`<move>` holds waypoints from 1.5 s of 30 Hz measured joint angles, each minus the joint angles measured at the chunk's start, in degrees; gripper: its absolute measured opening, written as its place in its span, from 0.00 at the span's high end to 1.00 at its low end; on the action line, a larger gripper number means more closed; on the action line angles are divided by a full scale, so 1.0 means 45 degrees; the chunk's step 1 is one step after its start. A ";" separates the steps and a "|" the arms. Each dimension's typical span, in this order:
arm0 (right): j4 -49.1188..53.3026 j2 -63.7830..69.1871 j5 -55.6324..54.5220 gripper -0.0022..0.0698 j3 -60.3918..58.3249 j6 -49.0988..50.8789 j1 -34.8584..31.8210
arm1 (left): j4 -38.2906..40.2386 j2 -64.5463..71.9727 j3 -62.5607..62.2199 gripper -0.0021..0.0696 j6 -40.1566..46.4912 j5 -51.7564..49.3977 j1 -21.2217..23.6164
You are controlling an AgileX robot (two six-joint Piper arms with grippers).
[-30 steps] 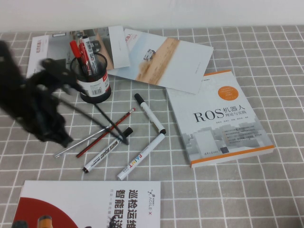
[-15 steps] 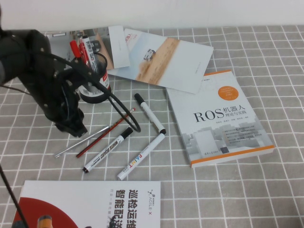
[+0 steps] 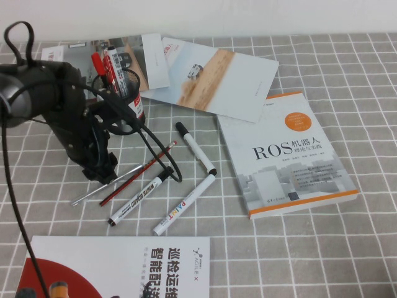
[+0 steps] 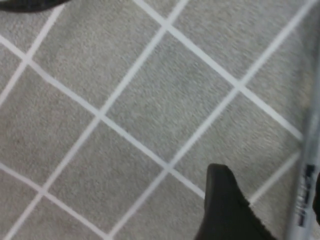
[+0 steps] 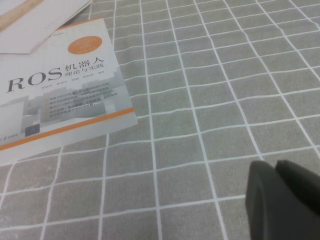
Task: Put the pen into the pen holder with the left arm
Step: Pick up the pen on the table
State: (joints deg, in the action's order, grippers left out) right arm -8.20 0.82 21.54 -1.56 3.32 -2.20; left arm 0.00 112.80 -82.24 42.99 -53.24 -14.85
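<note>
Approach step: left gripper [image 3: 99,169] is lowered over the pen [image 3: 105,186]; it is open. Right gripper [image 5: 282,200] is parked, seemingly closed. Grasp is required next, then transfer to pen holder [image 3: 127,102].

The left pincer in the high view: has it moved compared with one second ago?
Yes. The left pincer has shifted toward the robot's right, closer to the pen lying below the pen holder. The right pincer appears only in its wrist view.

Robotics lab desk: ROS textbook [image 3: 288,154], brochures [image 3: 214,77], checked cloth [image 3: 347,248].
</note>
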 joint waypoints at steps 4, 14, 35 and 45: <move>0.0000 0.0000 0.0000 0.99 0.0000 0.0000 0.0000 | -0.0161 0.0247 -0.0132 0.51 0.0000 0.0157 0.0000; 0.0000 0.0000 0.0000 0.99 0.0000 0.0000 0.0000 | -0.0532 0.0669 -0.0408 0.51 0.0000 0.0144 0.0000; 0.0000 0.0000 0.0000 0.99 0.0000 0.0000 0.0000 | 0.0926 0.1172 -0.3457 0.53 -0.0515 -0.3590 0.0000; 0.0000 0.0000 0.0000 0.99 0.0000 0.0000 0.0000 | 0.1116 0.1558 -0.3290 0.60 -0.0560 -0.3640 0.0000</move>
State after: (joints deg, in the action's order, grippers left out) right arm -8.20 0.82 21.54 -1.56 3.32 -2.20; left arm 5.02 119.81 -97.05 40.47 -69.62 -14.85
